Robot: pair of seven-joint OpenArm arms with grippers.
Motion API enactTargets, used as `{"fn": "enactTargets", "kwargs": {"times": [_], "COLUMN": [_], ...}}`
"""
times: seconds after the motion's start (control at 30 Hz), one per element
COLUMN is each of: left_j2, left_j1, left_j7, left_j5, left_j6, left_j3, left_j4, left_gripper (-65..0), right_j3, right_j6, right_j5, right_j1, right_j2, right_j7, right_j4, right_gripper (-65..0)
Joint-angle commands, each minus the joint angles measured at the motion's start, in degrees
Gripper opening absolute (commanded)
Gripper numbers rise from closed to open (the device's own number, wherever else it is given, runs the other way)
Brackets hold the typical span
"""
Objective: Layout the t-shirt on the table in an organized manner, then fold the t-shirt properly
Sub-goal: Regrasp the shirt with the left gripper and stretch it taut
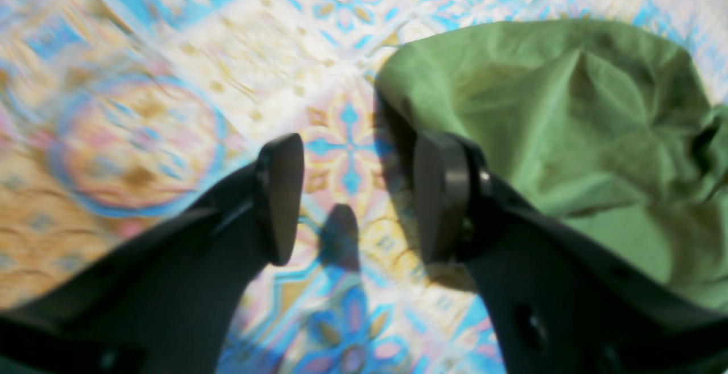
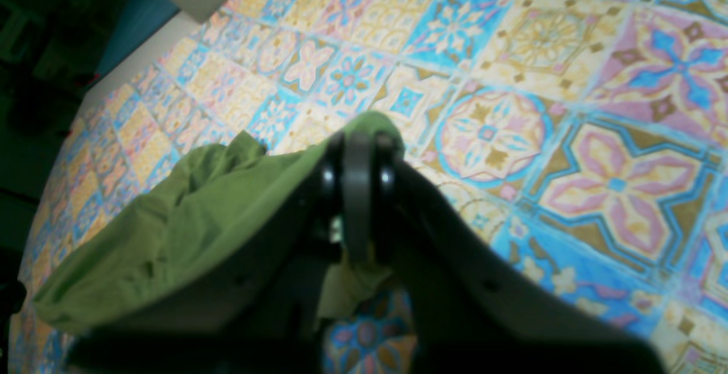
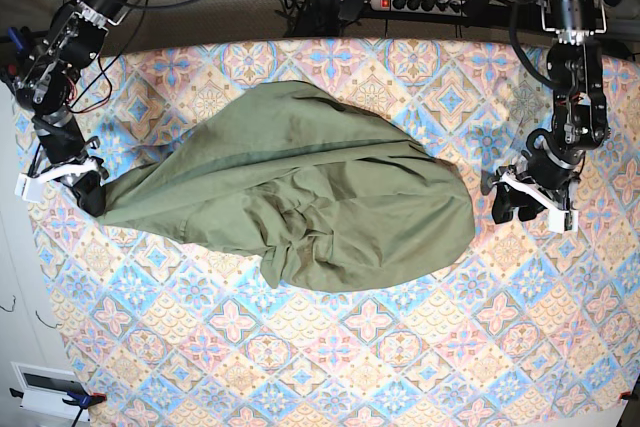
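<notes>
**Shirt bunched mid-table, pinched at one end, free at the other**

Going across the base view from its left edge: the right gripper (image 3: pixel 88 192) is sitting at the near-left end of the t-shirt (image 3: pixel 300 197), and its tips are lying buried in the cloth, so that view is not showing how the jaws stand. The right wrist view is settling it: the two pads are pressing together with a fold of olive fabric (image 2: pixel 170 226) caught between them, and a scrap of the same cloth is hanging below the pads. The lower part of that picture is being blocked by the dark gripper body, and the far left edge is falling into shadow where nothing is readable.

The t-shirt is lying in a rumpled, rounded heap across the middle of the table (image 3: pixel 400 367), tapering toward the pinched end. Sleeves, neck opening and any label are not showing; the folds are hiding them.

Further right, the left gripper (image 3: pixel 520 205) is standing just beside the shirt's right edge, apart from it. In the left wrist view its jaws are standing well apart around bare patterned cloth, the left gripper (image 1: pixel 358 198) holding nothing, with the shirt's edge (image 1: pixel 569 112) lying close to the right-hand pad. That picture is blurring heavily, so whether the pad is brushing the fabric cannot be told.
</notes>
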Motion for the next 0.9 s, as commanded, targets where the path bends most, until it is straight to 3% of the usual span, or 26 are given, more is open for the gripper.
{"fn": "enactTargets", "kwargs": {"times": [0.0,0.23,0.53,0.6,0.63,0.7,0.87], "left_j2": [-1.10,-0.22,6.99,7.69,7.87,7.87,1.71], "left_j1": [-1.75,-7.11,-12.47,-14.32,-14.76,-15.02,-11.33], "left_j7": [-1.44,-1.44,-1.44,-1.44,-1.44,-1.44,-1.44], "left_j5": [-2.77,-12.61,-10.06,-9.98,-10.06,-10.77,-15.96], "left_j6": [-0.21,-0.21,-0.30,-0.47,-0.47,-1.62,-4.87], "left_j3": [0.28,6.43,11.97,14.25,15.57,16.54,15.84], "left_j4": [-1.12,-10.00,-17.29,-20.37,-20.64,-19.58,-8.15], "left_gripper": [-33.2,-33.2,-34.0,-39.2,-45.6,-64.5,-65.0], "right_j3": [0.34,0.25,0.25,0.25,0.25,0.25,0.52], "right_j6": [0.50,0.50,0.50,0.50,0.50,0.50,0.50], "right_j5": [1.28,1.28,1.28,1.28,1.28,1.28,1.28], "right_j1": [0.84,0.84,0.84,0.84,0.84,0.84,0.84], "right_j2": [1.00,1.00,1.00,1.00,1.00,1.00,1.00], "right_j7": [1.56,1.56,1.56,1.56,1.56,1.56,1.56], "right_j4": [1.46,1.46,1.37,1.37,1.37,1.28,1.02], "right_gripper": [-64.6,-64.6,-64.6,-64.6,-64.6,-64.6,-64.6]}}
